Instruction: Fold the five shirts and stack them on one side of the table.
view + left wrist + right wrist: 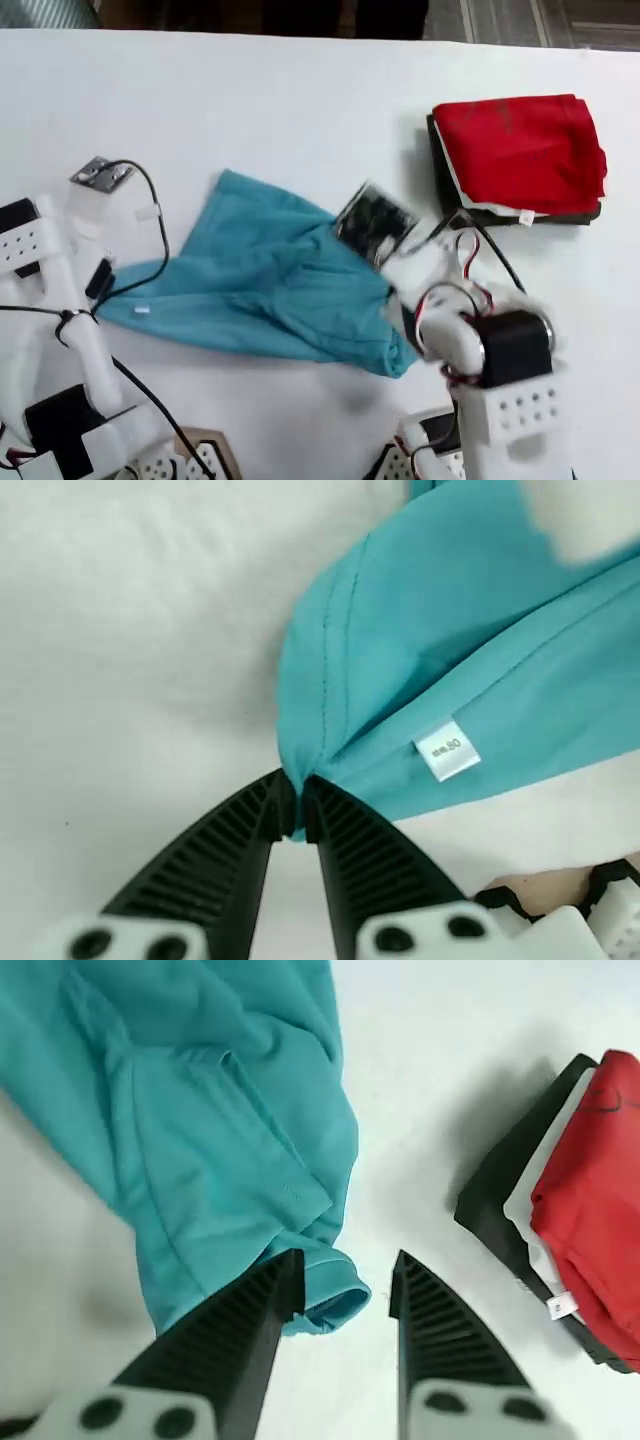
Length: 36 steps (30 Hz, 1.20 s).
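High view: a teal shirt (270, 280) lies mid-table, a red-topped folded stack (520, 150) at far right. The left gripper (295, 802) pinches the shirt's left corner; the right gripper (345, 1275) stands wide open by its cuff.

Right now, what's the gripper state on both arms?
Left gripper: closed, pinching an edge of the teal shirt.
Right gripper: open, holding nothing; a shirt cuff lies against one finger.

From where I stand, the left arm (85, 350), lower left, is white plastic trailing black cables (162, 235). The right arm (505, 410), lower right, carries red-and-white wires (466, 250). The fingers (230, 850) are ribbed black.
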Motion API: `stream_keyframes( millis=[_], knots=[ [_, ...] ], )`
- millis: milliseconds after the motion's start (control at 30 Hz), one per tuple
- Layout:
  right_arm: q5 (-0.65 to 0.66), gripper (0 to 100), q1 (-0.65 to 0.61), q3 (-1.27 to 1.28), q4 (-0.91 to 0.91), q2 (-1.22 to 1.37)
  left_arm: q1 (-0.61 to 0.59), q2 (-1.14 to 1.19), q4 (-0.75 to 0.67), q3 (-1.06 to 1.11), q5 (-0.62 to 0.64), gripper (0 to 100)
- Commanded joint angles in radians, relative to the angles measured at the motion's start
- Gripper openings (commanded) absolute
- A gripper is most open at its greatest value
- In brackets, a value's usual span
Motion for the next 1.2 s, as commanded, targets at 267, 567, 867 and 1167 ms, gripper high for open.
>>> stream_keyframes(
  millis=[267,567,867,1167],
  knots=[
    [-0.224,14.5,-0.062,0.077,-0.277,0.545,-0.003,-0.038,-0.009,-0.004,0.038,3],
    [-0.265,14.5,-0.051,-0.195,-0.113,0.869,-0.003,-0.038,-0.026,-0.002,0.037,3],
    [-0.265,14.5,0.015,-0.287,-0.061,1.043,-0.002,-0.038,-0.091,-0.004,0.037,3],
    [-0.259,14.5,0.015,-0.288,-0.079,1.115,0.048,-0.04,-0.089,0.004,0.044,3]
  ],
)
